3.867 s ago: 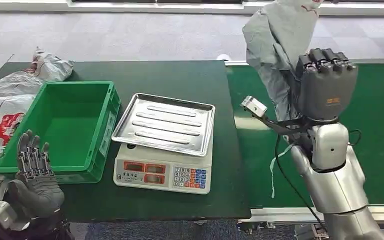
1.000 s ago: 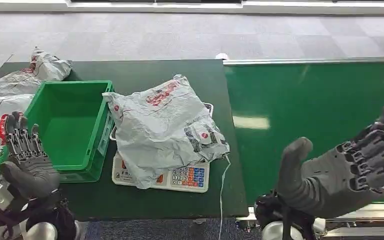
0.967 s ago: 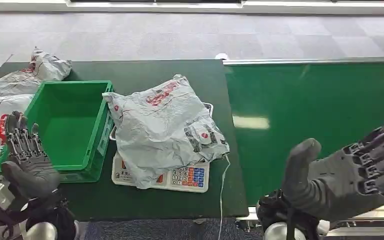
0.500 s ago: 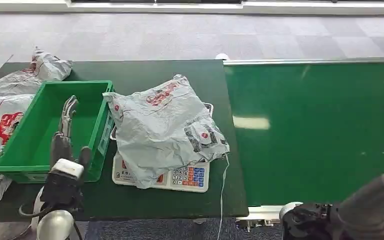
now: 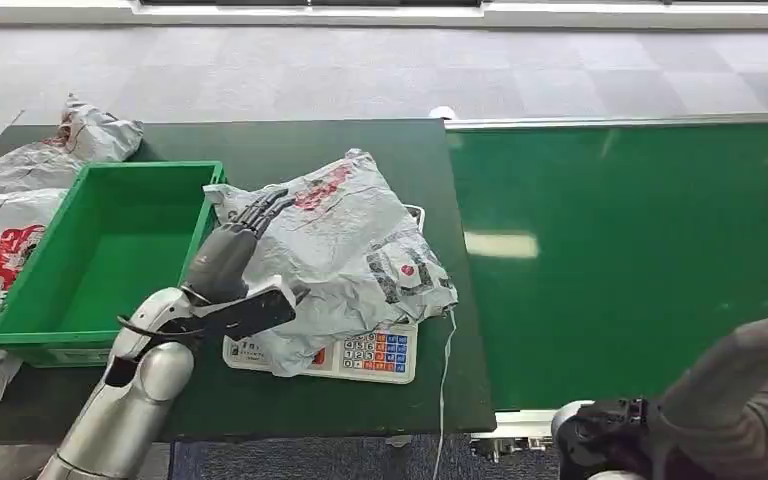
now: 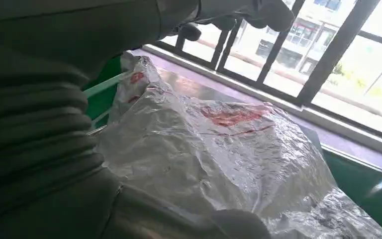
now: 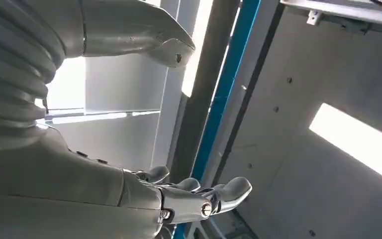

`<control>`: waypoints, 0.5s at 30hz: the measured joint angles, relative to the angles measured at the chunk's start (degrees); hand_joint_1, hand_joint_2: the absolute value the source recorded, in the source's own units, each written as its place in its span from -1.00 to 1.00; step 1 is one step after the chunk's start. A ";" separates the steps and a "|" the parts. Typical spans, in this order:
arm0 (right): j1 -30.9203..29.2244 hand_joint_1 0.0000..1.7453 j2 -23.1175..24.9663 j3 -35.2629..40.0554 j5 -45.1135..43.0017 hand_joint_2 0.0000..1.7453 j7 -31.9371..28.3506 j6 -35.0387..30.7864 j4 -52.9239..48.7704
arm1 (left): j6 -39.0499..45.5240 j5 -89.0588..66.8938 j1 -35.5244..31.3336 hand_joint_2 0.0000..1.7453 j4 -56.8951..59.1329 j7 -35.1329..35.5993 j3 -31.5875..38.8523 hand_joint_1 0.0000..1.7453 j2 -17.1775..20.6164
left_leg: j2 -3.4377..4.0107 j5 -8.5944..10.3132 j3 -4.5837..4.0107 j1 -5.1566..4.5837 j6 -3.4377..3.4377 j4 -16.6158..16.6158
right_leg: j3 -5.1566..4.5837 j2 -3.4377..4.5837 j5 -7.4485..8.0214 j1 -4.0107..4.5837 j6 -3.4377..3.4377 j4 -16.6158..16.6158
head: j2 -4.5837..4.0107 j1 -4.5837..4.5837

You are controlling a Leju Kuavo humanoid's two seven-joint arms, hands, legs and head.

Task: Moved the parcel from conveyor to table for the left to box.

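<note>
Parcel position: grey parcel point(image 5: 335, 260) lies crumpled on the scale point(image 5: 380, 355), covering its tray, on the dark table point(image 5: 340, 150) just left of the conveyor point(image 5: 640, 250).
Parcel axis: long axis runs from far-left to near-right; far-left corner overhangs toward the green box point(image 5: 110, 260).
Left hand: left hand point(image 5: 235, 245) reaches in from the near left, fingers stretched forward and spread, tips over the parcel's far-left corner; palm holds nothing.
Contact: touching or just above cannot be told from the head view; left wrist view shows parcel point(image 6: 219, 164) close under the hand, thumb tip point(image 6: 268, 12) free of it.
Right hand: right hand point(image 7: 189, 196) points up at the ceiling, fingers apart, nothing in it; grey forearm lies at the near right edge, well apart from the parcel.
Nearer arm: left, by a wide margin.
Key relation: parcel lies right of and beyond the left hand; box lies directly left of the hand, its right wall beside the parcel's corner.
Judgement: transfer off the conveyor looks done; next step likely a left-hand grasp at the near-left edge, then a short carry leftward over the box wall.
Risk: slack film may slip or drag on the scale.
</note>
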 measured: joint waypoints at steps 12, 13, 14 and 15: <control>-1.27 -1.00 -0.04 0.22 -2.34 1.00 0.00 0.00 3.67 | -6.49 0.81 -9.35 1.00 14.46 -2.75 -8.98 -1.00 0.77 | -0.08 0.10 -0.04 0.00 0.03 0.01 | -0.02 -0.06 0.09 -0.01 0.01 -0.01 | 0.00 0.00; -1.38 -1.00 -0.04 0.31 -2.43 1.00 0.00 0.00 4.05 | -6.49 1.09 -10.13 1.00 15.59 -2.97 -9.88 -1.00 0.52 | -0.09 0.10 -0.05 0.00 0.03 0.01 | -0.01 -0.07 0.09 -0.01 0.01 -0.01 | 0.00 -0.02; -1.47 -1.00 -0.04 0.44 -2.56 1.00 0.00 0.02 4.46 | -6.47 1.33 -10.71 1.00 16.76 -3.17 -10.53 -1.00 0.27 | -0.09 0.10 -0.05 0.00 0.03 0.01 | -0.02 -0.08 0.09 -0.01 0.01 -0.01 | 0.00 0.00; -1.60 -1.00 -0.04 0.57 -2.84 1.00 0.00 0.02 4.81 | -6.40 1.51 -11.21 -1.00 17.60 -3.21 -11.13 -1.00 -0.11 | -0.09 0.10 -0.05 0.00 0.03 0.01 | -0.02 -0.08 0.09 -0.01 0.01 0.00 | 0.00 0.00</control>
